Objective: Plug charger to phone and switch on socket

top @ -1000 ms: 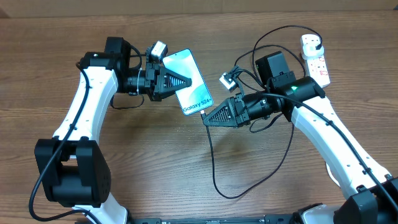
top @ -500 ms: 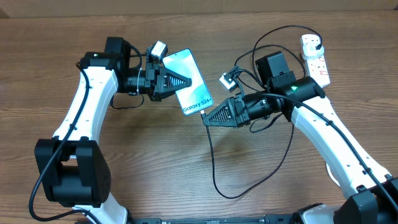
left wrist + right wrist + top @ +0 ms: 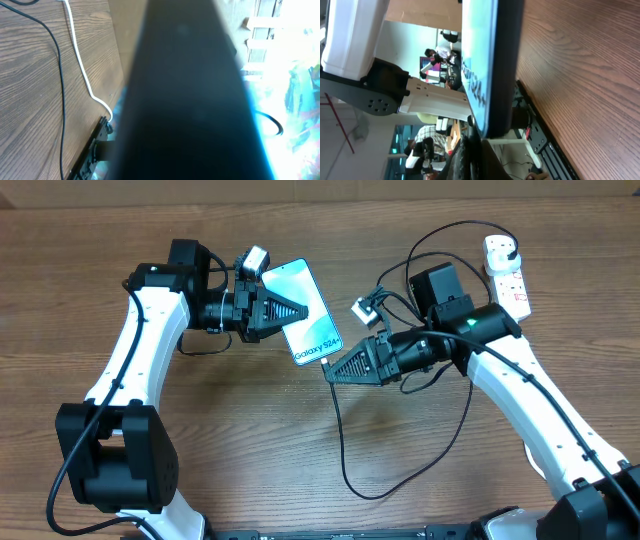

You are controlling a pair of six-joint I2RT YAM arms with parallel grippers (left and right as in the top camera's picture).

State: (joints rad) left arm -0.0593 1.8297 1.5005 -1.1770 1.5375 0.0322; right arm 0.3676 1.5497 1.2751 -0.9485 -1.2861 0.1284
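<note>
Left gripper (image 3: 298, 311): closed on the phone (image 3: 318, 315), gripping it from its long left edge, fingers lying over the screen. The phone extends past the fingertips toward the right arm, screen up and cyan, with the "Galaxy S24+" lettering near its lower end. In the left wrist view the phone (image 3: 190, 90) is a dark blurred slab filling the space between the fingers, with a cyan glow along one side.

Right gripper (image 3: 333, 373): jaws narrow, pinched on the connector end of the charger (image 3: 343, 440), with the tip right at the phone's lower short edge. Whether the connector is seated in the port cannot be told. In the right wrist view the phone (image 3: 485, 65) stands edge-on just ahead of the fingers, its dark end nearest them.

Charger cable: drops from the right gripper's tip, loops on the tabletop (image 3: 240, 440) below it, then climbs behind the right arm.

Socket (image 3: 507, 275): white strip, well apart from both grippers, beyond the right arm's elbow at the far right of the tabletop. A white plug sits in its far end.
</note>
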